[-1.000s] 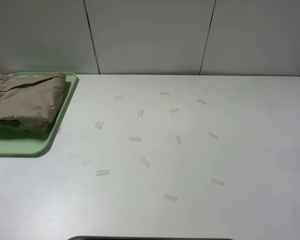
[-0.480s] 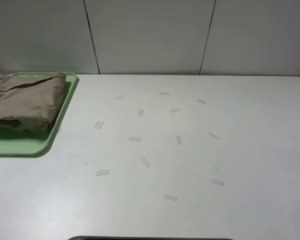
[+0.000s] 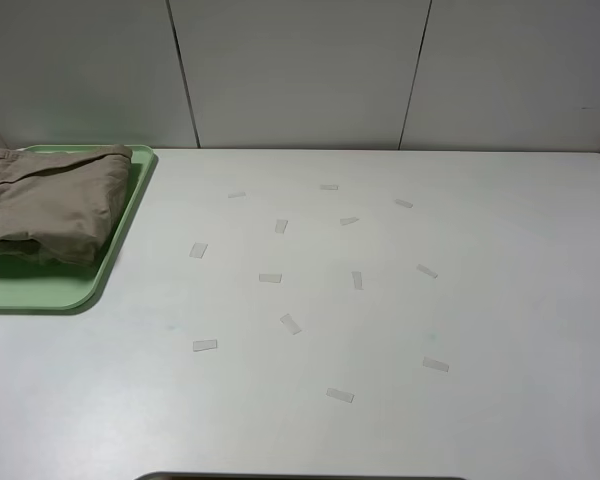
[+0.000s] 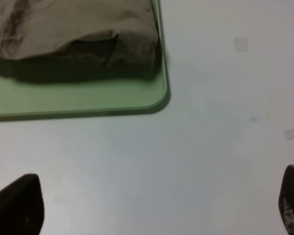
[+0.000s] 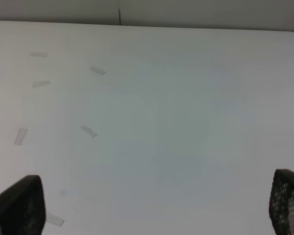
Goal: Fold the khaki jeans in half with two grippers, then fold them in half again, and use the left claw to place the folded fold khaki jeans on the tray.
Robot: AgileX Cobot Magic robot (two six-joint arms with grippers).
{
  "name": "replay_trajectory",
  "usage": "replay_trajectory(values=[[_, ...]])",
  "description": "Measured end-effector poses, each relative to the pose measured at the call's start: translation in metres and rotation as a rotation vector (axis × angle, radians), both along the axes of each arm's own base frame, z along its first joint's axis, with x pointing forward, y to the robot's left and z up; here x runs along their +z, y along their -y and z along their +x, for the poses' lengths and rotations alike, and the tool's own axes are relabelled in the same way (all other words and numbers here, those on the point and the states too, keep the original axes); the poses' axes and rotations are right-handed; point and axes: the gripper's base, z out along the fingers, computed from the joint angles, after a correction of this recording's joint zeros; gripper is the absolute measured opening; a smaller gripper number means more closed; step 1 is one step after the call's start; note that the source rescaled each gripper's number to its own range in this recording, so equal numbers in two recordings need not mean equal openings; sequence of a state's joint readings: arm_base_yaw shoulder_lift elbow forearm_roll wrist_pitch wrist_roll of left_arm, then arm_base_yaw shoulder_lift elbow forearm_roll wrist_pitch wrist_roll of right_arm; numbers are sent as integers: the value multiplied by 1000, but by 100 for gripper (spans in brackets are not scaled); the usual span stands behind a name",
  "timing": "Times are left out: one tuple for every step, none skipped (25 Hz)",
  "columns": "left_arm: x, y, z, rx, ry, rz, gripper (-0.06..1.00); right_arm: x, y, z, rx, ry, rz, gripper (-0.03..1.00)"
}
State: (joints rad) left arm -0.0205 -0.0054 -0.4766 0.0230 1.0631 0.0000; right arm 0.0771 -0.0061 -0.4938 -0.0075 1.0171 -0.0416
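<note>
The folded jeans [image 3: 50, 200] lie on the tray [image 3: 70, 288] at the table's [image 3: 380, 320] far left corner, both arms' fingers [image 4: 17, 205] spread empty, so only a loosely stacked fold slumping over the rim looks risky.

My high camera overlooks the whole worktop [image 3: 400, 330]; left wrist view faces its far-left corner, sharing the tray [image 3: 40, 290].

A white table [image 3: 500, 300] carries small clear tape strips [image 3: 290, 323] scattered around its middle; grey wall panels [image 3: 300, 70] stand at twelve o'clock.
</note>
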Motion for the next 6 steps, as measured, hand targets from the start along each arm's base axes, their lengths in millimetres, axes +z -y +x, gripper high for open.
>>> replay_trajectory(values=[[0,0,0,1,0,1,95,0,0,0,0,0,0,100],[0,0,0,1,0,2,95,0,0,0,0,0,0,100],[0,0,0,1,0,2,95,0,0,0,0,0,0,100],[0,0,0,1,0,2,95,0,0,0,0,0,0,100],[0,0,0,1,0,2,95,0,0,0,0,0,0,100],[0,0,0,1,0,2,95,0,0,0,0,0,0,100]])
